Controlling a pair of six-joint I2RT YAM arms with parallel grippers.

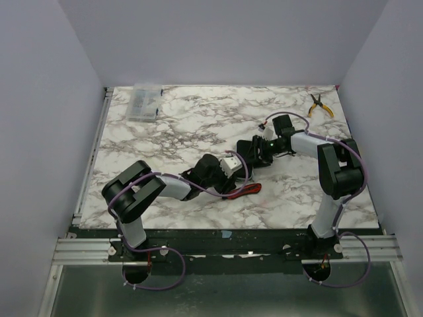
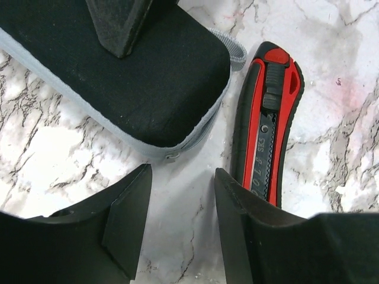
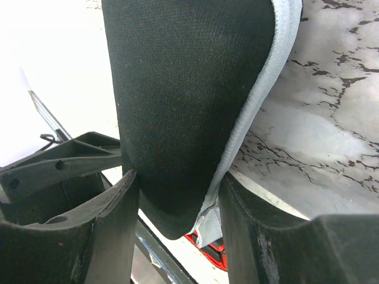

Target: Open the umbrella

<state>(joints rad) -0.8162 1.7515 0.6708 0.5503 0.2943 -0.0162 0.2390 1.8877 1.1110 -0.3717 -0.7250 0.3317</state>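
Marble-print table (image 1: 165, 132) in the top view, both arms reaching to mid-table. Left gripper (image 1: 236, 173) and right gripper (image 1: 254, 152) sit close together, tips near each other. Red-and-black utility knife (image 1: 248, 190) lies on the table just in front of the left gripper. Yellow-handled pliers (image 1: 319, 105) are at the far right corner and a clear plastic box (image 1: 144, 102) at the far left, both well apart from the arms. Whatever is between the grippers is black-on-black here and hard to separate.

Left wrist: left gripper (image 2: 182, 177) has its jaws apart with only bare marble between them. Just ahead lies a black fabric pouch (image 2: 136, 77) with a grey edge, a zipper pull (image 2: 172, 157) at its near rim and a grey strap loop (image 2: 237, 50). A dark finger (image 2: 118, 26) of the right gripper presses on the pouch top. Utility knife (image 2: 266, 124) lies beside the pouch on the right, apart from the fingers.

Right wrist: right gripper (image 3: 177, 177) is clamped on the pouch (image 3: 183, 89), with both fingers touching its sides and the end tucked between them. A bit of the red knife (image 3: 207, 251) shows underneath.

Umbrella: cannot tell where it is, since no canopy, shaft or handle is recognisable in any view.
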